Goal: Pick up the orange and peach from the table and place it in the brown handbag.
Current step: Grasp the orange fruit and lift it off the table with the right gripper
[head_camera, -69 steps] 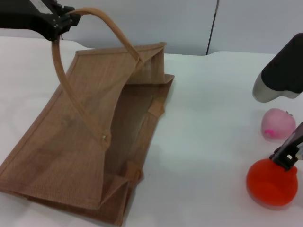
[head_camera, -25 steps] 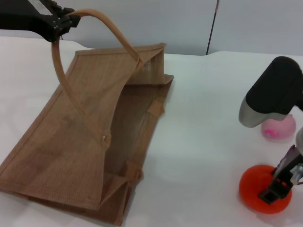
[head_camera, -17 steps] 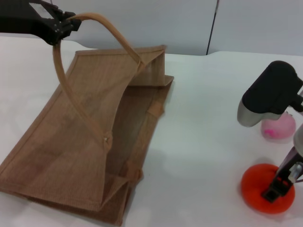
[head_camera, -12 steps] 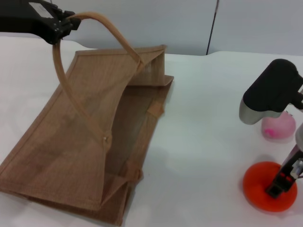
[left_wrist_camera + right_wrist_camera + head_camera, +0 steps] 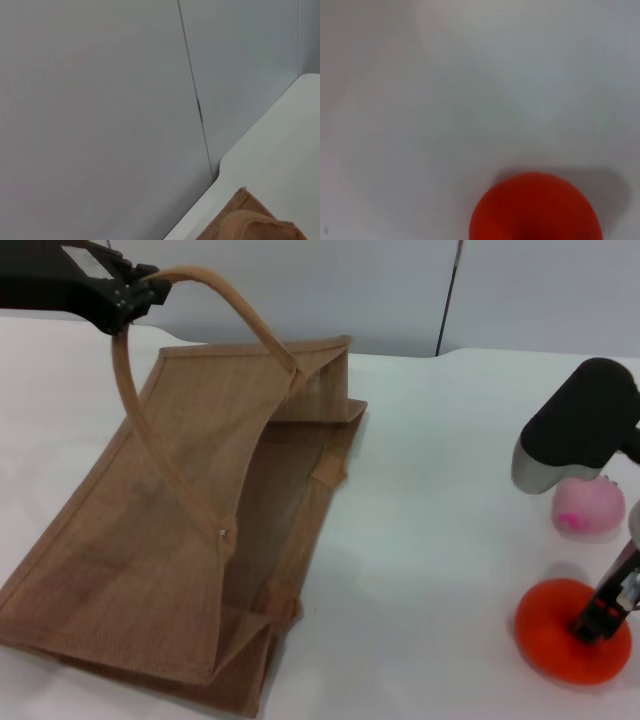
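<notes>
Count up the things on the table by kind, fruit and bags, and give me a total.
Fruit: 2, the orange and the peach
Bags: 1, the brown handbag
Total: 3

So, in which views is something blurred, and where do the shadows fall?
Right wrist view: the orange is soft and out of focus, with a faint shadow beside it on the table. Head view: sharper; the orange and peach cast soft shadows on the table. Left wrist view: only wall, part of the white table and a blurred edge of the brown handbag.
</notes>
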{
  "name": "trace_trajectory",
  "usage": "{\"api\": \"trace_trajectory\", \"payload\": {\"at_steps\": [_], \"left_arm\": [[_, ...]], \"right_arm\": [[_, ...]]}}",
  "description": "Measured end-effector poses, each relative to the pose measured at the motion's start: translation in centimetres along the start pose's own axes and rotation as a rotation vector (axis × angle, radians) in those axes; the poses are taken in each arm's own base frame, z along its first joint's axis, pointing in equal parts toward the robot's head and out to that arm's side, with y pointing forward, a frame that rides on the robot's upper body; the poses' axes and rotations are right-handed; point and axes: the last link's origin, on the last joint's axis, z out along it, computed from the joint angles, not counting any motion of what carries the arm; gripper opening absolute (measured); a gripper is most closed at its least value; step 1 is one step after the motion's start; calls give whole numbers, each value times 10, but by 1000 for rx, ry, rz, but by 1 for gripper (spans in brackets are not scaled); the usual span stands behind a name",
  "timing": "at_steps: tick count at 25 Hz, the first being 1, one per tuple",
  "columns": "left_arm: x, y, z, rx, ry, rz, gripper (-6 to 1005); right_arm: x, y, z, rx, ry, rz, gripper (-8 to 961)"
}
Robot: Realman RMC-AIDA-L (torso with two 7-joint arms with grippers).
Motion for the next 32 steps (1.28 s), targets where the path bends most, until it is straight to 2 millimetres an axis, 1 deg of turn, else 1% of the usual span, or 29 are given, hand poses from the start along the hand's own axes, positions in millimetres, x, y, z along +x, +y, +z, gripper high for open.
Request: {"api": "trace_trajectory", "payload": {"at_steps": [5,12,21,23,26,28,29,30,32], "left_arm": [[0,0,0,0,0,0,123],[0,0,0,0,1,1,123],[0,0,0,0,0,0,123],[0,0,0,3,0,-1,123],[-1,-1,-1,10,1,-4,123],[-1,-2,-1,12,2,-3,123],[-1,-2,-1,14,3,-2,123],[0,-2,0,16,5,-1,123],[2,-3,0,22,12,3,123]], "right_arm": [[0,-2,1,-3,12,3,359],[0,-1,2,-1,15,-9,310],[-3,-1,-3,10,-8,-21,225],[-6,0,-8,21,-32,-29,214],[-10,1,-23,43,-89,-38,198],[-12,0,-35,58,-134,-36,187],[-13,0,-47,71,-173,-39,182],[-13,0,-47,71,-173,-39,182],[-14,2,-58,81,-211,-50,182]]}}
